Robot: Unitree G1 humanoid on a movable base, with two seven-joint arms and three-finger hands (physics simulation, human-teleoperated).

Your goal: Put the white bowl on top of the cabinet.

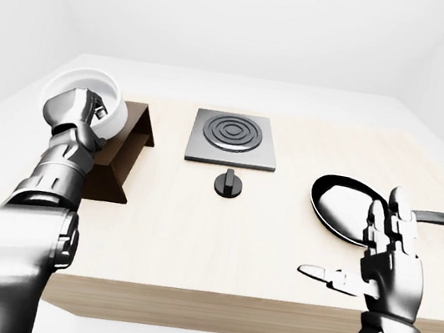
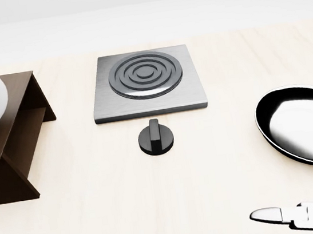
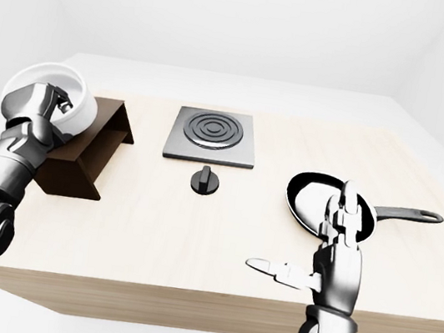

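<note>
My left hand (image 1: 86, 109) has fingers clamped on the white bowl (image 1: 79, 95) rim, bowl tilted over the cabinet (image 1: 127, 154) top; right hand (image 1: 385, 260) splayed open, nothing held, w/ pan (image 1: 342, 207) just past fingertips.

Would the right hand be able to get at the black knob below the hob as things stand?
Probably yes. The right hand hangs open over bare tabletop, and nothing lies between it and the knob; the frying pan sits off to the right.

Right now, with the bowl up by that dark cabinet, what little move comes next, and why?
Probably lower the white bowl onto the cabinet top, then open the left hand; its fingers grip the rim and the bowl looks tilted over the cabinet, not yet settled.
</note>
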